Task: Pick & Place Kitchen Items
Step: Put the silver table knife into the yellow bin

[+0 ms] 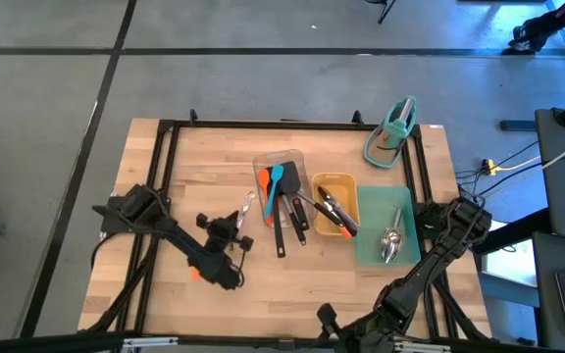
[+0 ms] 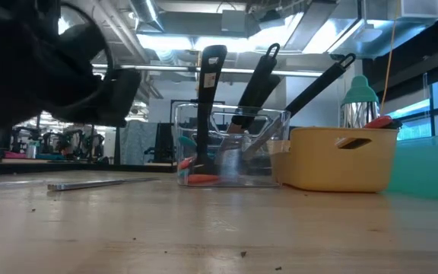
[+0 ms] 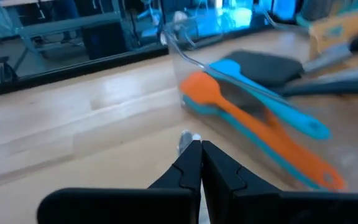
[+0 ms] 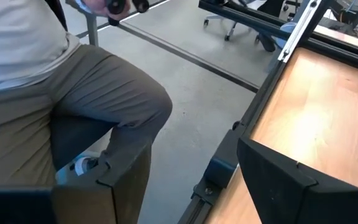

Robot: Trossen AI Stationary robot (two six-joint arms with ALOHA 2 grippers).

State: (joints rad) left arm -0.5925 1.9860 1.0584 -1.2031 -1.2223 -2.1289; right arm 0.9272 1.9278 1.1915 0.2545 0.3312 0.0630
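My left gripper (image 1: 231,226) is shut at the near end of a shiny steel utensil (image 1: 246,208) that lies left of the clear tray (image 1: 259,163). The utensil shows low along the table in the low view (image 2: 105,183). The tray holds an orange spatula (image 3: 253,134), a blue spatula (image 3: 272,102) and black turners (image 2: 207,84). Black-handled tongs (image 1: 336,211) lie in the yellow tray (image 1: 347,182). Steel spoons (image 1: 392,241) lie in the teal tray (image 1: 369,257). My right gripper (image 4: 194,186) is open and empty at the table's near right edge. My left gripper has a small shiny end of the steel utensil (image 3: 188,139) right at its shut fingertips (image 3: 194,155). The fingers hide the place of contact. They come nearly level from the table's near left side. The utensil's other end points toward the clear tray.
A teal stand (image 1: 392,132) stands at the far right corner. A black frame (image 1: 263,124) runs around the tabletop. A seated person's legs (image 4: 73,93) show beyond the table's edge by my right arm. Bare wood (image 1: 145,275) lies at the near left.
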